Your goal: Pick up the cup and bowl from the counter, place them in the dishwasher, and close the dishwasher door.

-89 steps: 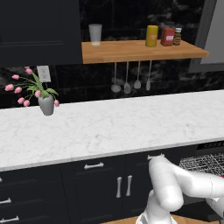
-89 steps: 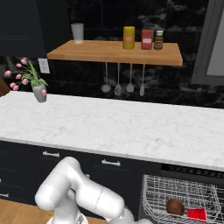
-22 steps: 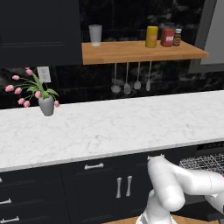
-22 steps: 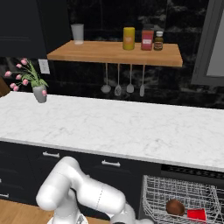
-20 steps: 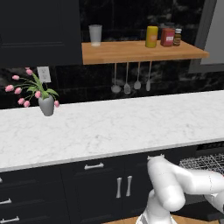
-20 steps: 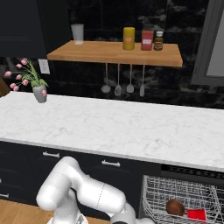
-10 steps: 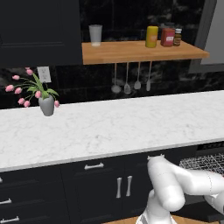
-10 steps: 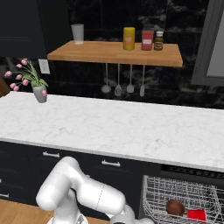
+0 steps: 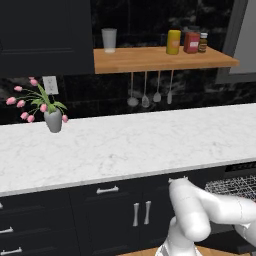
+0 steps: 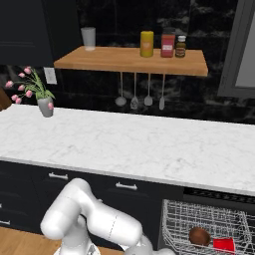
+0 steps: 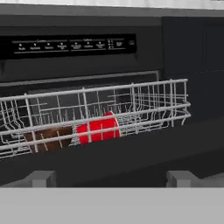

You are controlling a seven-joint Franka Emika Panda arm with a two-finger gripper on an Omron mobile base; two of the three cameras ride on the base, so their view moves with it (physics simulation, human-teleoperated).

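Observation:
In the hand view the dishwasher (image 11: 74, 43) stands open with its grey wire rack (image 11: 144, 105) pulled out. A red cup (image 11: 98, 129) lies on its side in the rack, and a brown bowl (image 11: 48, 139) sits just left of it. The black dishwasher door (image 11: 131, 157) runs across the view below the rack. My gripper (image 11: 111, 179) is open, its fingertips (image 11: 41, 178) wide apart just in front of the door's edge, with nothing between them. From the right base view the bowl (image 10: 199, 235) and cup (image 10: 224, 244) rest in the rack (image 10: 199, 219) under the counter (image 10: 124, 144).
A grey vase of pink flowers (image 9: 52, 119) stands at the counter's left. A wooden shelf (image 9: 160, 57) carries a glass, a yellow can and jars, with utensils hanging below. Dark cabinets with silver handles (image 9: 140, 212) sit left of the rack (image 9: 235, 185).

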